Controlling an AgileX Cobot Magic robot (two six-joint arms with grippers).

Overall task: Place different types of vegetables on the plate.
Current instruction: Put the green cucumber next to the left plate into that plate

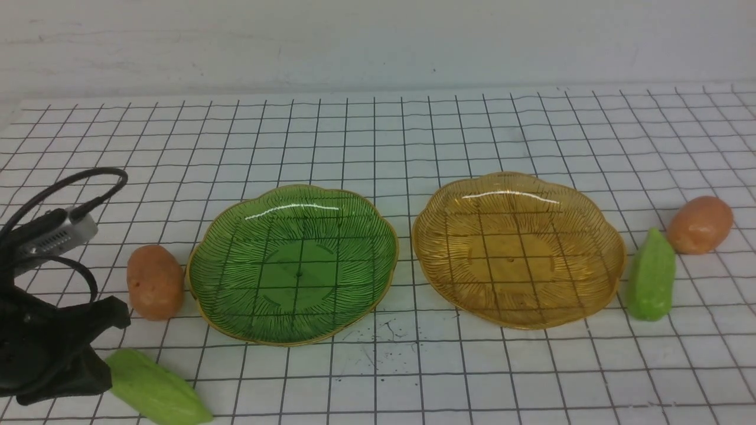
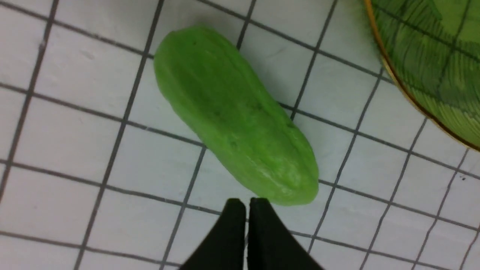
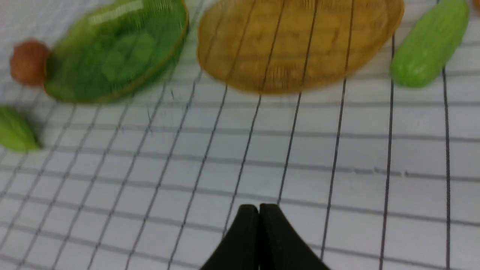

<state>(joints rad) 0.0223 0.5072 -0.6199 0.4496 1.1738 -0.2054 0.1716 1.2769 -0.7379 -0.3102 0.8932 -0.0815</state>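
Two plates lie side by side: a green plate (image 1: 293, 264) left and an amber plate (image 1: 518, 248) right, both empty. An orange-brown potato (image 1: 155, 282) rests left of the green plate, and a light-green cucumber (image 1: 155, 388) lies at the front left. A second cucumber (image 1: 651, 275) and a second potato (image 1: 700, 224) sit right of the amber plate. My left gripper (image 2: 246, 202) is shut and empty, its tips just short of the near cucumber (image 2: 234, 112). The right gripper (image 3: 258, 207) is shut and empty above bare cloth; it is out of the front view.
A white cloth with a black grid (image 1: 378, 136) covers the table up to a pale back wall. The left arm's black cable and silver camera (image 1: 56, 233) stand at the far left.
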